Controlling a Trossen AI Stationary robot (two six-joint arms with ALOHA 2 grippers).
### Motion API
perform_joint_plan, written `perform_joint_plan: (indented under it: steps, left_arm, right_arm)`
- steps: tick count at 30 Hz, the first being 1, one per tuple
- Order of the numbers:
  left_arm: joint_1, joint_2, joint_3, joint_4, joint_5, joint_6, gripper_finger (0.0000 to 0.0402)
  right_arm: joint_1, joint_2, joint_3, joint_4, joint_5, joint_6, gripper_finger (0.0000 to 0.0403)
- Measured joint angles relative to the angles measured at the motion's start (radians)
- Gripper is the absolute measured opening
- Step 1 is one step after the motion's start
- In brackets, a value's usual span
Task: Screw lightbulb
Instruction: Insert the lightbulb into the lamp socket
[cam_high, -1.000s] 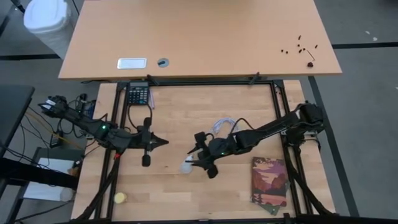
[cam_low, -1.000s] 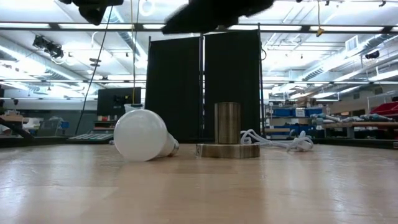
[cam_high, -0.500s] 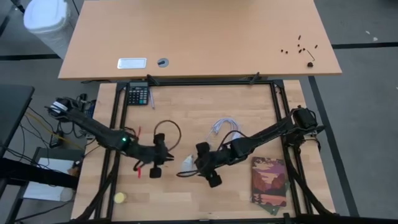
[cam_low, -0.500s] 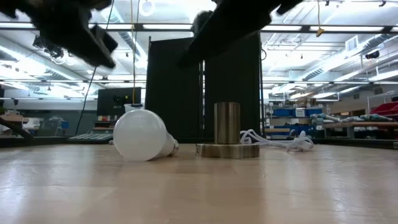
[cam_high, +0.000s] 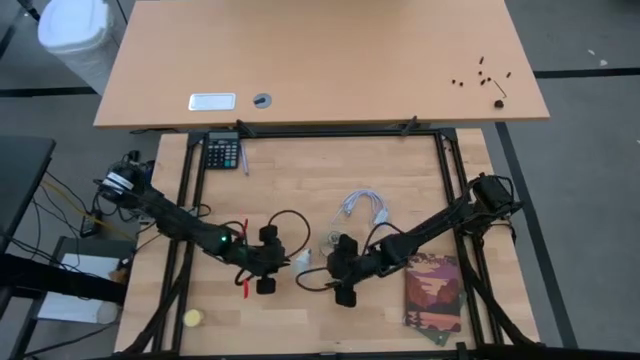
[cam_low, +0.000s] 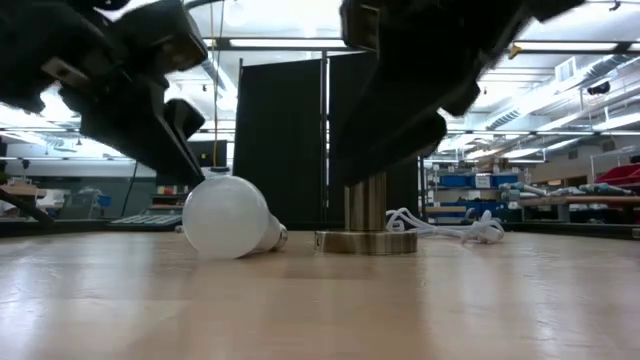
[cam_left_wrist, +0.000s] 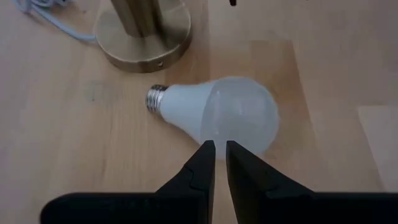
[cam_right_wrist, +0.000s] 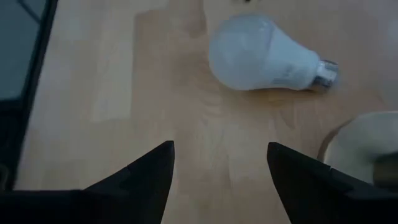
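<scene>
The white frosted lightbulb (cam_high: 300, 260) lies on its side on the wooden table, its silver screw base (cam_left_wrist: 155, 98) pointing at the brass socket (cam_high: 330, 241). The socket is a round disc with an upright tube (cam_low: 366, 210). My left gripper (cam_left_wrist: 220, 148) is shut, and its tips stand at the bulb's round end (cam_left_wrist: 239, 118), on the bulb's left in the high view (cam_high: 266, 266). My right gripper (cam_right_wrist: 219, 152) is wide open and empty. It hovers over the middle of the table, on the near right of the bulb (cam_right_wrist: 261, 53) and the socket (cam_high: 345, 280). My left gripper's shut tips (cam_left_wrist: 208, 149) stand right at the rim of the bulb's round end (cam_left_wrist: 224, 138), coming from the table's left. I cannot tell whether they touch it. The bulb lies on the table.
A white cable (cam_high: 364, 206) runs from the socket toward the far side. A calculator (cam_high: 222, 152) lies at the far left, a patterned book (cam_high: 433, 292) at the near right and a small yellow ball (cam_high: 193, 318) at the near left. A black frame (cam_high: 440, 170) borders the table.
My left gripper has gone toward the table's right and near edge and come down to the bulb's round end. My right gripper has moved toward the near edge and come lower beside the socket. The bulb and the socket have stayed where they were.
</scene>
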Motion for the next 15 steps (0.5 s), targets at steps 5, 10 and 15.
perform_joint_plan:
  steps: [5, 10, 15]
  left_arm:
    - [0.0, 0.077, 0.0, 0.04, -0.038, -0.014, 0.0046]
    - [0.0, 0.139, 0.0, 0.166, -0.054, -0.022, 0.0046]
    - [0.0, 0.178, 0.0, 0.277, -0.059, -0.022, 0.0046]
  right_arm:
    - [0.024, 0.0, -0.088, 0.162, 0.105, 0.044, 0.0266]
    - [0.037, 0.0, -0.136, 0.247, 0.138, 0.048, 0.0266]
    - [0.037, 0.017, -0.148, 0.261, 0.154, 0.037, 0.0266]
